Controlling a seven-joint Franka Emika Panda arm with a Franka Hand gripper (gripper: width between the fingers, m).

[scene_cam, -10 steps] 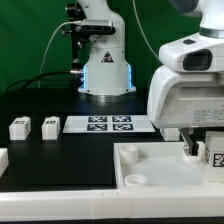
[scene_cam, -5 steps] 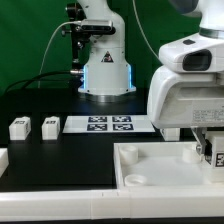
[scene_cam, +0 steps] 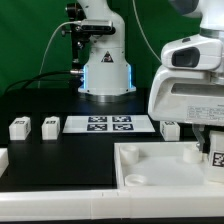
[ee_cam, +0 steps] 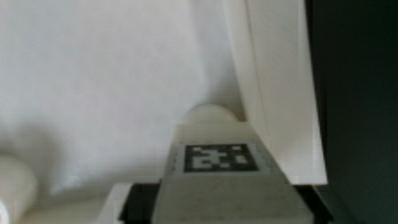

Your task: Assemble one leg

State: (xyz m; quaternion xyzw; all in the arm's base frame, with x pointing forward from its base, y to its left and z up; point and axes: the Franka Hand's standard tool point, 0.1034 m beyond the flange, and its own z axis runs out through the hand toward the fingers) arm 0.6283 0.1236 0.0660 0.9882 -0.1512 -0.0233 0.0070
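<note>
My gripper (scene_cam: 213, 160) is shut on a leg (scene_cam: 215, 156), a small white block with a marker tag, and holds it over the far right end of the large white slab (scene_cam: 160, 166). In the wrist view the leg (ee_cam: 219, 150) stands between my dark fingers (ee_cam: 153, 203), its tag facing the camera, with the white slab (ee_cam: 107, 80) and its raised edge behind it. The leg's lower end is hidden. Two more legs (scene_cam: 18, 128) (scene_cam: 50, 125) lie at the exterior view's left. Another leg (scene_cam: 170, 129) sits just behind the arm.
The marker board (scene_cam: 108, 124) lies flat on the black table behind the slab. The robot base (scene_cam: 106, 70) stands at the back. A round socket (scene_cam: 130, 154) shows at the slab's near left corner. A white part (scene_cam: 3, 157) lies at the left edge.
My gripper has shut on the leg. The leg behind the arm now shows more.
</note>
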